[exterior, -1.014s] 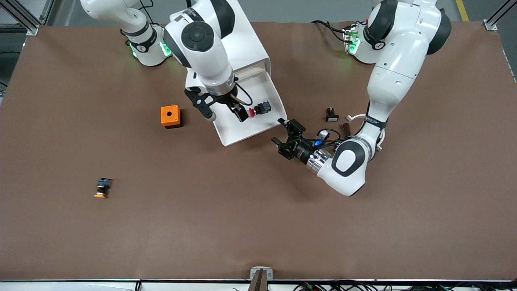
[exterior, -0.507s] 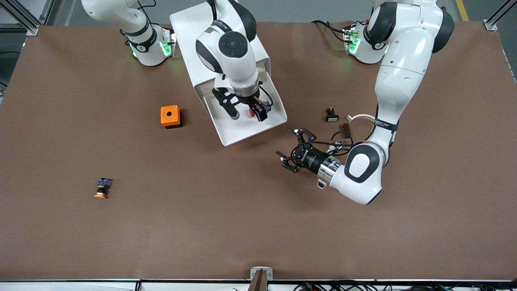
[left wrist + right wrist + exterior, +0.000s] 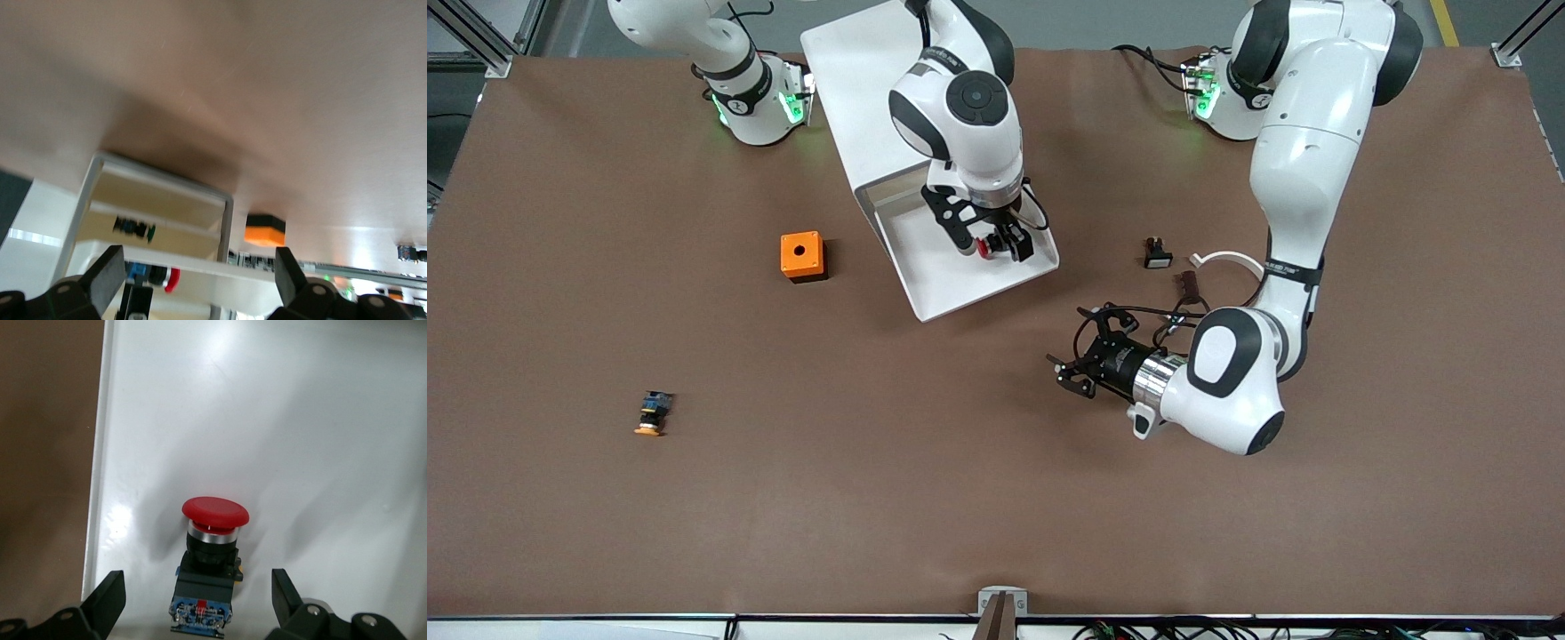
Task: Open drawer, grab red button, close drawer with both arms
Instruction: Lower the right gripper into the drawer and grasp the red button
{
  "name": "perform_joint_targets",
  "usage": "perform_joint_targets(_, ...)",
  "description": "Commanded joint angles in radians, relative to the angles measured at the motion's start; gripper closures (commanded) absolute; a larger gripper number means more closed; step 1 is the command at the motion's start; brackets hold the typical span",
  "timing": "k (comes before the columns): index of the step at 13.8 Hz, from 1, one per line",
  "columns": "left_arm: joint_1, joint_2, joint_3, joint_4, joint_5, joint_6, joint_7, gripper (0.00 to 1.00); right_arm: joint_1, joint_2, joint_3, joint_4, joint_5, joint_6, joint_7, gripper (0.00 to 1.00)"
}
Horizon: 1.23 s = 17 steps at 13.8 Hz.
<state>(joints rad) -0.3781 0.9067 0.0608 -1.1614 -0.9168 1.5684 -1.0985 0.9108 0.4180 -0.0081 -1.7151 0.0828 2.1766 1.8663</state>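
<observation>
Right gripper (image 3: pixel 993 248) down in the pulled-out drawer (image 3: pixel 951 276), black fingers (image 3: pixel 107 597) spread wide, one each side of the button (image 3: pixel 208 550) without touching it; button lies on the glossy white tray floor (red mushroom cap, silver collar, black body, blue rear end), near the drawer's edge toward the left arm's end of the table. Left gripper (image 3: pixel 1074 374) waits over bare brown table (image 3: pixel 871 498), nearer the front camera than the drawer, fingers apart, nothing held. White box cabinet (image 3: pixel 854 80) behind the drawer's tray; square orange box (image 3: pixel 801 256) with a round hole beside the drawer toward the right arm's end; orange-capped button (image 3: pixel 653 413) nearer the camera, well apart.
</observation>
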Motion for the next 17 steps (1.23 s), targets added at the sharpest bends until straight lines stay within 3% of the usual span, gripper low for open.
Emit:
perform_joint_targets(1,-0.012,-0.058,0.014,-0.015,0.08,0.056,0.077,0.01,0.019,0.016,-0.012,0.029,-0.02,-0.018,0.03,0.14)
perform_joint_targets(3,-0.012,-0.077,0.016,-0.017,0.128,0.1,0.1,0.01,0.022,0.024,-0.012,0.028,-0.02,-0.018,0.03,0.22)
perform_joint_targets(5,-0.033,-0.104,0.016,-0.018,0.229,0.157,0.111,0.01,0.023,0.03,-0.012,0.028,-0.021,-0.017,0.03,0.4)
perform_joint_targets(9,-0.038,-0.132,0.014,-0.02,0.317,0.226,0.117,0.01,0.025,0.03,-0.012,0.032,-0.021,-0.017,0.03,0.96)
perform_joint_targets(11,-0.059,-0.137,0.014,-0.023,0.383,0.272,0.117,0.01,0.014,0.027,-0.013,0.061,-0.02,-0.029,0.018,1.0)
perform_joint_targets(13,-0.079,-0.144,0.016,-0.024,0.439,0.304,0.105,0.01,-0.019,0.028,-0.013,0.167,-0.014,-0.13,-0.019,1.0)
perform_joint_targets(15,-0.082,-0.15,0.016,-0.026,0.45,0.306,0.103,0.01,-0.082,0.027,-0.013,0.273,-0.006,-0.285,-0.16,1.0)
perform_joint_targets(17,-0.108,-0.152,0.016,-0.026,0.504,0.306,0.1,0.01,-0.151,0.013,-0.016,0.293,-0.009,-0.333,-0.356,1.0)
